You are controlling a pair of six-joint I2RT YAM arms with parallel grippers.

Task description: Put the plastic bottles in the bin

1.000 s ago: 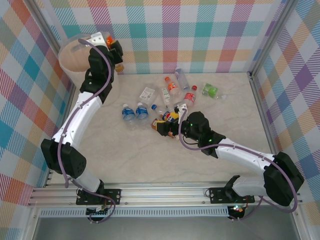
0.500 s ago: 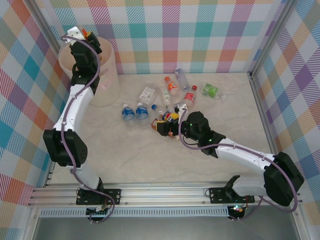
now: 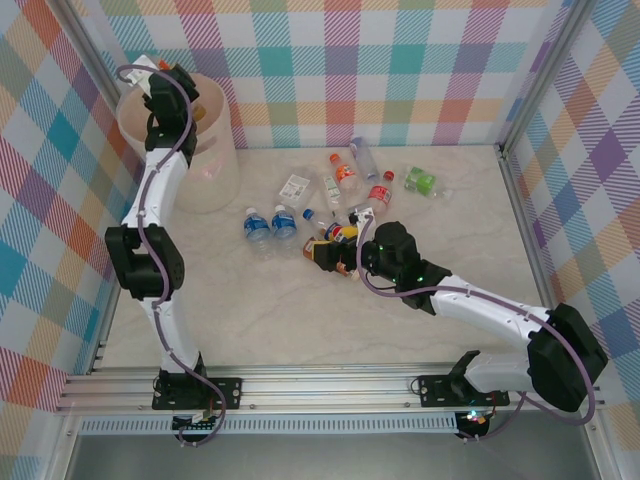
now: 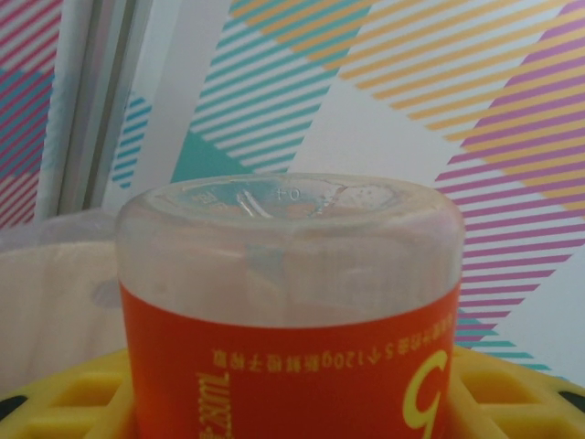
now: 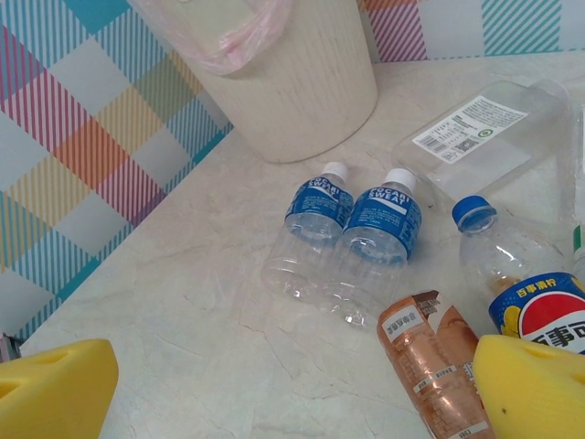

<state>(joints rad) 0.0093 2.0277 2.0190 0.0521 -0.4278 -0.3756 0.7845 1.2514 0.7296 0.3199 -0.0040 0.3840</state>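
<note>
Orange-labelled bottle [image 4: 292, 311], pinched between the left gripper's [image 3: 163, 80] yellow pads above the bin [image 3: 215, 165] in the desk's far-left corner (right gripper [image 5: 292, 389] gapes wide over a brown-labelled bottle [image 5: 428, 358] mid-desk), could clip the rim and bounce out if released off-centre.
</note>
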